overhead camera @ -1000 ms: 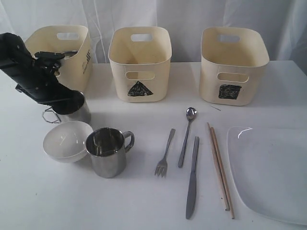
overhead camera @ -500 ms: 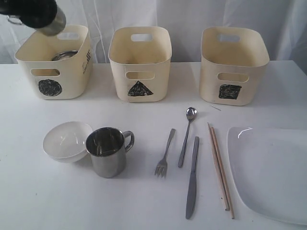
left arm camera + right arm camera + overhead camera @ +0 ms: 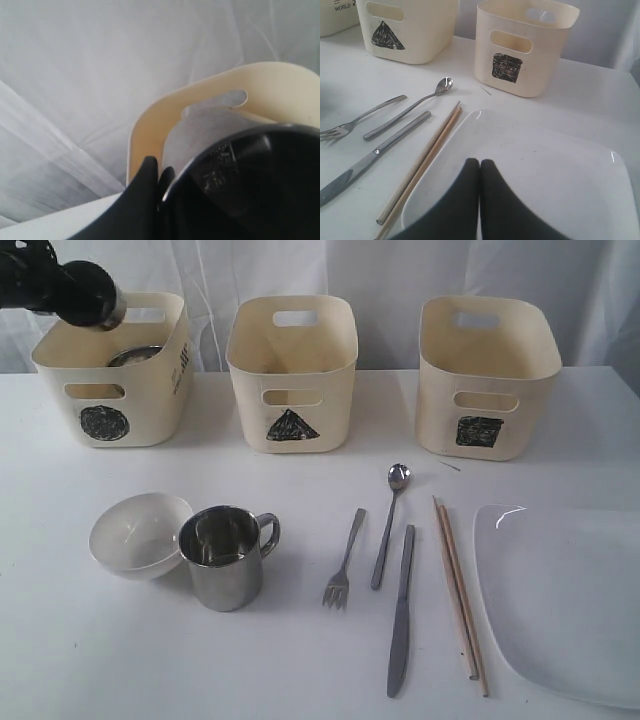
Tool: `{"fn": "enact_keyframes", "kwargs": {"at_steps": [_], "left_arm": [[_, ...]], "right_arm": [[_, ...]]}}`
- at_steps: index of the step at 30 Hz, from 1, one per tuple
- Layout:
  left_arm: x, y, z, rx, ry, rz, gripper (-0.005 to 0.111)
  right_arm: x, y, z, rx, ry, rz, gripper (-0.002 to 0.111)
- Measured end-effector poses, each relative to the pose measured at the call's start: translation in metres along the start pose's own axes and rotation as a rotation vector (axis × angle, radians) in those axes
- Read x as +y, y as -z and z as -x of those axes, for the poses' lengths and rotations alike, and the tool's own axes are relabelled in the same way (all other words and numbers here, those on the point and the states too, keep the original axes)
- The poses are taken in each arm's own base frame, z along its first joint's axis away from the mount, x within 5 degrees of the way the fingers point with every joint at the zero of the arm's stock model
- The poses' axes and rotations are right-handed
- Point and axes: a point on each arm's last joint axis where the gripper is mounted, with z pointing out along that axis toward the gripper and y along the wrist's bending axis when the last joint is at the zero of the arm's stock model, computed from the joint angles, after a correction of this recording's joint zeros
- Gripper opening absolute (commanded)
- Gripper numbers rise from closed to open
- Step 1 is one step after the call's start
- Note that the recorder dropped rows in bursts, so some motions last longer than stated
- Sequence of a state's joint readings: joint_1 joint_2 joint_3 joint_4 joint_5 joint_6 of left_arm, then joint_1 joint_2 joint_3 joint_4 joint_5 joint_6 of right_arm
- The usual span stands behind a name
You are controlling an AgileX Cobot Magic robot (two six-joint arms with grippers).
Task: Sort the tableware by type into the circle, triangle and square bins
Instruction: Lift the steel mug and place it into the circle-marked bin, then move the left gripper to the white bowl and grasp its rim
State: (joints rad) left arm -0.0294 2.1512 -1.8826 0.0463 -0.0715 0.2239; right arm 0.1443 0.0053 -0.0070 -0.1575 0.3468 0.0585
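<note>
From the left wrist: left gripper [image 3: 159, 172], black fingers [image 3: 147, 192] nipped onto the rim of a steel mug [image 3: 250, 195], its dark glossy round filling one corner. Just behind, the smooth cream rim and cut-out handle of the circle bin [image 3: 160, 120], against a creased white curtain [image 3: 75, 75].

From the exterior, same steel mug [image 3: 100, 298] held aloft and tilted above the circle bin [image 3: 140, 390], at the end of a dark arm; fingertips not to be made out there. Inside that bin, a steel vessel [image 3: 135, 355], only its rim visible.

Absent from the exterior, shown only by the right wrist: right gripper [image 3: 480, 167], black fingers pressed flat together on nothing, hanging over a glossy white square plate [image 3: 545, 165].

Further out on the white table [image 3: 300, 680]:
- a round white bowl [image 3: 135, 530] touching a second steel mug [image 3: 222, 560], polished, handled, upright
- a steel fork [image 3: 342, 575], spoon [image 3: 390, 525] and knife [image 3: 402, 610] side by side, apart
- wooden chopsticks [image 3: 460, 590] paired between knife and plate

Behind them, in a row, the triangle bin [image 3: 292, 360] and square bin [image 3: 485, 360], alike rounded cream tubs with black scribbled marks.
</note>
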Motion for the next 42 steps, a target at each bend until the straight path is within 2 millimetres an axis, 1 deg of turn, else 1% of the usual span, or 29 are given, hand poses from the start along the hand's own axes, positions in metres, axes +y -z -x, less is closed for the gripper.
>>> {"fn": "enact_keyframes", "kwargs": {"at_steps": [2,4,5,9,11,12,14,16,19,21,26,30,32,34,36,38,39,40,42], "left_arm": [[-0.003,-0.006,-0.007,0.017,0.041,-0.006,0.005],[-0.004,-0.009,-0.012,0.031,0.091,-0.01,0.015],[-0.005,-0.009,-0.013,0.033,0.119,-0.01,0.02],[-0.004,-0.01,-0.012,0.022,0.204,-0.005,0.044],[-0.005,-0.009,-0.012,0.029,0.237,-0.009,0.053],[-0.006,-0.009,-0.012,0.04,0.247,-0.012,0.054],[-0.007,-0.006,-0.011,0.081,0.259,-0.024,0.052],[-0.008,0.002,-0.007,0.126,0.255,-0.04,0.049],[-0.011,0.018,0.008,0.159,0.186,-0.069,0.041],[-0.014,0.032,0.022,0.165,0.152,-0.091,0.037],[-0.024,0.072,0.054,0.186,0.112,-0.158,0.036],[-0.036,0.107,0.064,0.21,0.067,-0.218,0.036],[-0.044,0.124,0.059,0.251,0.048,-0.254,0.036],[-0.053,0.138,0.045,0.319,0.043,-0.295,0.036],[-0.06,0.151,0.028,0.383,0.036,-0.33,0.036],[-0.067,0.166,0.006,0.443,0.035,-0.362,0.036],[-0.069,0.174,0.0,0.452,0.044,-0.373,0.036],[-0.072,0.182,-0.013,0.473,0.053,-0.383,0.036],[-0.076,0.196,-0.025,0.479,0.09,-0.394,0.036]], "right_arm": [[0.0,0.0,0.0,0.0,0.0,0.0,0.0],[0.0,0.0,0.0,0.0,0.0,0.0,0.0],[0.0,0.0,0.0,0.0,0.0,0.0,0.0],[0.0,0.0,0.0,0.0,0.0,0.0,0.0],[0.0,0.0,0.0,0.0,0.0,0.0,0.0],[0.0,0.0,0.0,0.0,0.0,0.0,0.0],[0.0,0.0,0.0,0.0,0.0,0.0,0.0],[0.0,0.0,0.0,0.0,0.0,0.0,0.0],[0.0,0.0,0.0,0.0,0.0,0.0,0.0],[0.0,0.0,0.0,0.0,0.0,0.0,0.0],[0.0,0.0,0.0,0.0,0.0,0.0,0.0],[0.0,0.0,0.0,0.0,0.0,0.0,0.0],[0.0,0.0,0.0,0.0,0.0,0.0,0.0],[0.0,0.0,0.0,0.0,0.0,0.0,0.0],[0.0,0.0,0.0,0.0,0.0,0.0,0.0],[0.0,0.0,0.0,0.0,0.0,0.0,0.0],[0.0,0.0,0.0,0.0,0.0,0.0,0.0],[0.0,0.0,0.0,0.0,0.0,0.0,0.0],[0.0,0.0,0.0,0.0,0.0,0.0,0.0]]}}
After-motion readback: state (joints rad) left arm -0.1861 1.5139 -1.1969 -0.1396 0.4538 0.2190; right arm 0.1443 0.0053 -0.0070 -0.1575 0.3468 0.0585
